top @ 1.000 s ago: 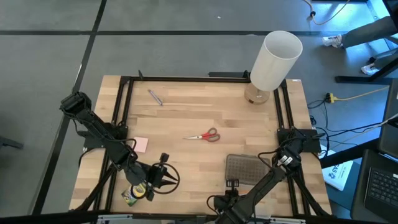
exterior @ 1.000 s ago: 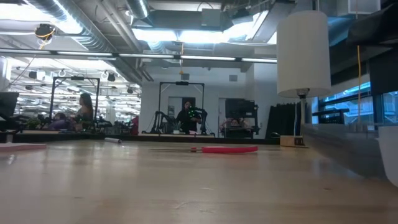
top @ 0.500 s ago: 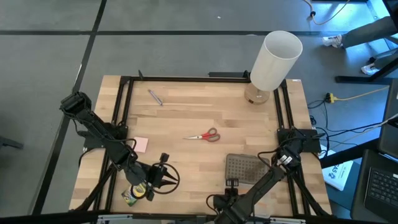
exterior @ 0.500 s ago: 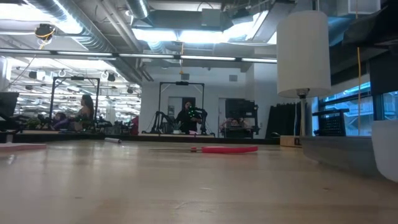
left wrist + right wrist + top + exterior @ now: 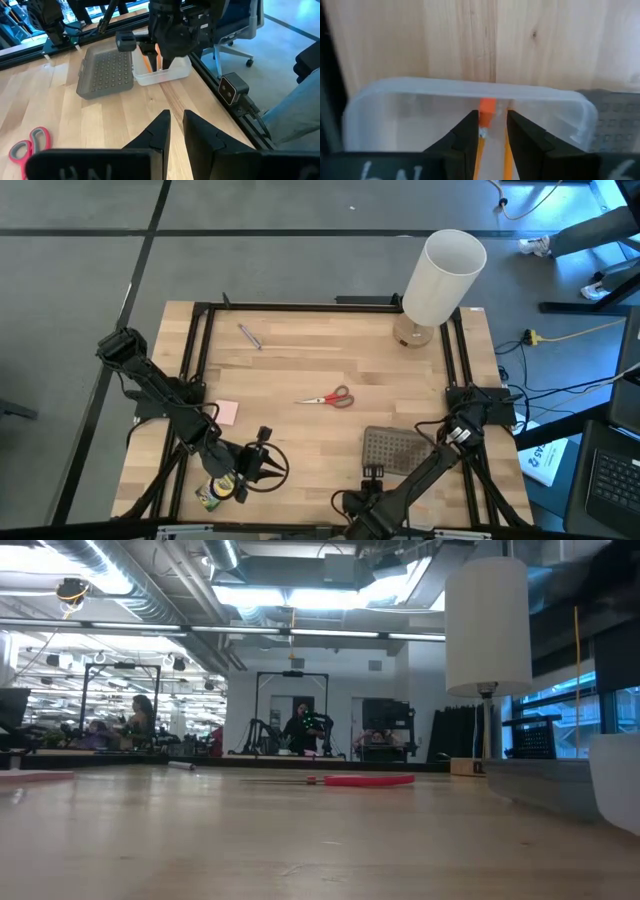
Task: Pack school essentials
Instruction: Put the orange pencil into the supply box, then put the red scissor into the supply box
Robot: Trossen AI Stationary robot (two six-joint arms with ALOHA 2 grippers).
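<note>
My right gripper point(image 5: 492, 125) hangs over the clear box point(image 5: 410, 107) at the table's near edge, part open over two orange pencils point(image 5: 159, 56). The box's grey dotted lid point(image 5: 395, 450) lies beside it. In the high view my arm hides most of the box. My left gripper point(image 5: 175, 117) hovers well above the table's near left, its fingers almost together and holding nothing. Flat on the wood lie the red-handled scissors point(image 5: 328, 397), the purple pen point(image 5: 250, 337), the pink pad point(image 5: 227, 412) and the green-yellow crayon box point(image 5: 213, 492). My right gripper is opening over the two orange pencils, pointing down. The fingers lie across the pencils. One pencil's end point(image 5: 486, 106) shows past the fingertips, over the box's floor. The pencils lie below the gripper point(image 5: 150, 57), inside the clear box.
The tall white cylinder lamp point(image 5: 440, 275) stands at the far right corner. A black frame point(image 5: 300, 307) runs along the table's edges. Bare wood lies between the scissors and the lid. People show in the room behind point(image 5: 300, 725).
In the low view, the clear box's pale wall at the picture's right edge has come a little farther into view and higher. My right arm has shifted slightly over the box. My left arm has kept still.
</note>
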